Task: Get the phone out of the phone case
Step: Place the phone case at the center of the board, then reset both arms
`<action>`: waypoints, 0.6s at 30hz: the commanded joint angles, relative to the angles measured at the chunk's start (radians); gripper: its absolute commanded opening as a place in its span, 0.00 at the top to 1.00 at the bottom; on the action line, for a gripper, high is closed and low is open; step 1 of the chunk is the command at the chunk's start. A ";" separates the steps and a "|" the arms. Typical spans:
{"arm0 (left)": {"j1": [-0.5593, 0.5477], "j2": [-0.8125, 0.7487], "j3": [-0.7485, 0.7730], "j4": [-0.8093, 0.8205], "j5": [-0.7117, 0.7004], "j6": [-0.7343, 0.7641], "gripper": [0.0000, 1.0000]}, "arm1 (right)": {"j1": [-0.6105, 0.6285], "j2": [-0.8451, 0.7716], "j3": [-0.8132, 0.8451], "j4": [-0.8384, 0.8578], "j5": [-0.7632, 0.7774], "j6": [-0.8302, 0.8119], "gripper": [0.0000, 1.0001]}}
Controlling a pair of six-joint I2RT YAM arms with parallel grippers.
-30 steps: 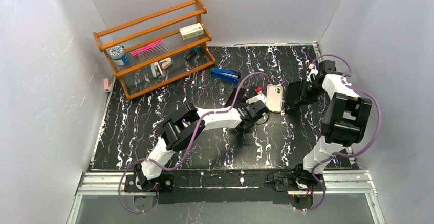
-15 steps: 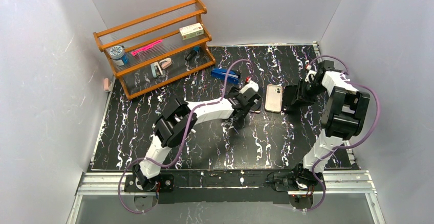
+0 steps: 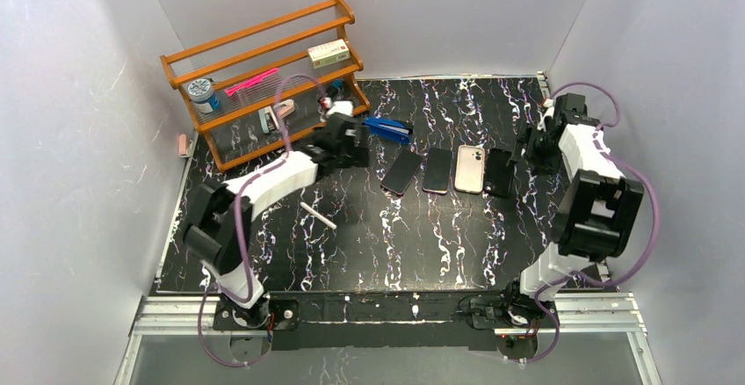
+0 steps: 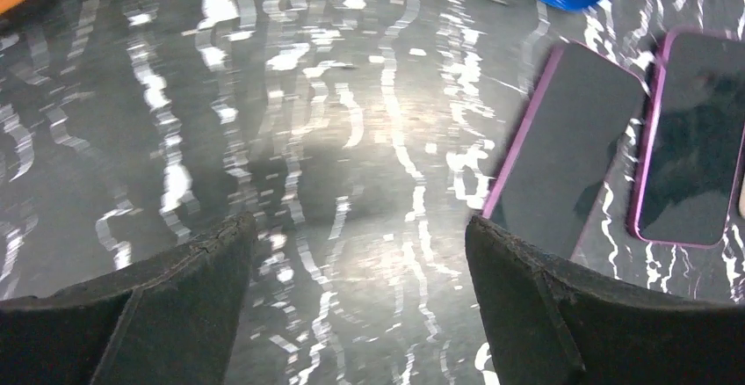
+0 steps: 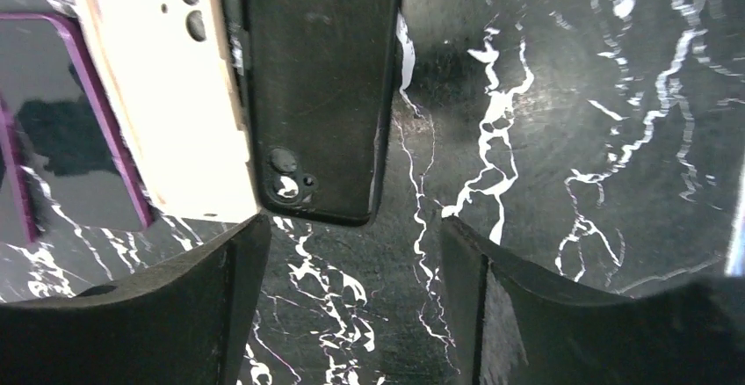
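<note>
1. Black marbled tabletop (image 3: pixel 395 244) under your arms carries a thin white stick (image 3: pixel 317 215) nearest.
2. Your cream rectangular phone (image 3: pixel 470 169) lies camera-up, just beside the black matte phone case (image 3: pixel 499 172) (both flat).
3. Left gripper (image 4: pixel 358 227) and right gripper (image 5: pixel 356 227) gape, empty.

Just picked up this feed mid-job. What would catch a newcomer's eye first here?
Four flat pieces lie in a row mid-table: a purple-edged slab, a second purple-edged slab, a cream back and a black back. Both hands hang open and empty: the left hand beside the wooden rack, the right hand just right of the black back.
</note>
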 commanded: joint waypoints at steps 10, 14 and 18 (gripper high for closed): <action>0.334 -0.678 -0.179 -0.191 0.007 -0.051 0.02 | -0.004 -0.579 -0.054 0.169 0.071 0.183 0.01; 0.336 -0.835 -0.148 -0.253 -0.119 0.021 0.02 | -0.004 -0.803 -0.115 0.248 0.108 0.211 0.01; 0.335 -1.013 -0.140 -0.261 -0.238 0.081 0.02 | 0.009 -0.960 -0.178 0.295 0.097 0.246 0.01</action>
